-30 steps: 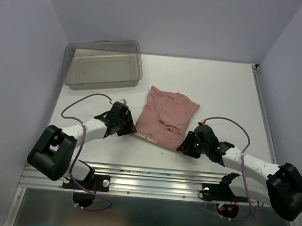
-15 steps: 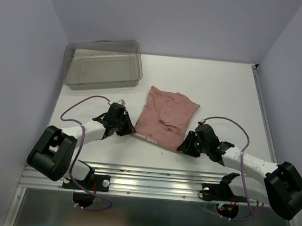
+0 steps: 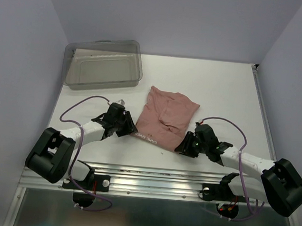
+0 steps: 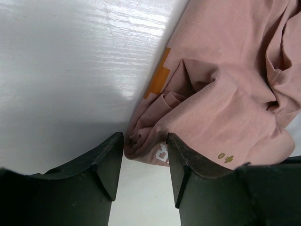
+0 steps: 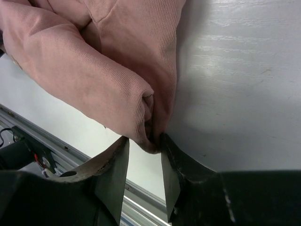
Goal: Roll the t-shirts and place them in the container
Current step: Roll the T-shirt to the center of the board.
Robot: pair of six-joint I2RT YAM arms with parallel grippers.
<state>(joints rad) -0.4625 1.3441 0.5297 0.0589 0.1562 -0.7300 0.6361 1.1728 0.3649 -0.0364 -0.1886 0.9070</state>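
Observation:
The dusty-pink t-shirt (image 3: 166, 114) lies folded in the middle of the table, its near edge turned into a thick roll with white lettering on it. My left gripper (image 3: 130, 129) is at the roll's left end. In the left wrist view the gripper (image 4: 145, 146) is part open around that end of the t-shirt (image 4: 225, 84), beside the orange print (image 4: 157, 80). My right gripper (image 3: 181, 147) is at the roll's right end. In the right wrist view the gripper (image 5: 145, 141) is part open around that end of the t-shirt (image 5: 94, 56), with fabric touching both fingers.
A clear plastic bin (image 3: 102, 64) stands at the back left of the white table. A metal rail (image 3: 151, 174) runs along the near edge, just behind the grippers. Purple walls close in the left and right sides.
The right gripper has shifted slightly left along the shirt's near edge. The left gripper has crept slightly forward. The shirt's shape is nearly unchanged.

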